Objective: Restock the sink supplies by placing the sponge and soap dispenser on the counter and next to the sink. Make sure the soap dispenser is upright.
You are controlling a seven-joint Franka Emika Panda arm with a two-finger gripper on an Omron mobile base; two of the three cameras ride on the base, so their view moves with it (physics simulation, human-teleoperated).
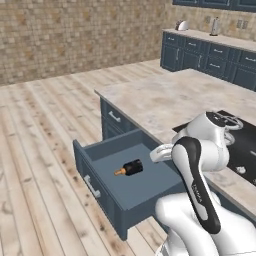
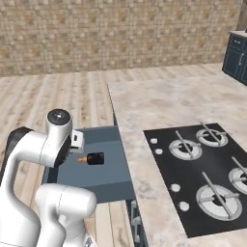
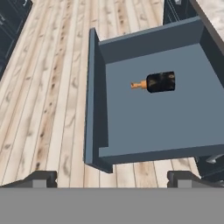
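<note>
The soap dispenser point(image 1: 132, 167) point(image 2: 95, 158) point(image 3: 161, 82), a black bottle with an orange pump, lies on its side on the floor of an open dark blue drawer point(image 1: 100, 165) point(image 2: 106, 181) point(image 3: 153, 122). Its pump points toward the drawer's front panel. My gripper point(image 3: 113, 179) hangs well above the drawer, looking down into it, jaws wide open and holding nothing. It is offset from the bottle toward the drawer's near side wall. The sponge and the sink are out of view.
The drawer sticks out from an island with a marbled top point(image 1: 165, 95) point(image 2: 159, 106) and a black gas hob point(image 1: 245, 145) point(image 2: 202, 173). Wooden floor point(image 3: 43, 87) surrounds the drawer. A counter over dark blue cabinets point(image 1: 215, 37) runs along the far tiled wall.
</note>
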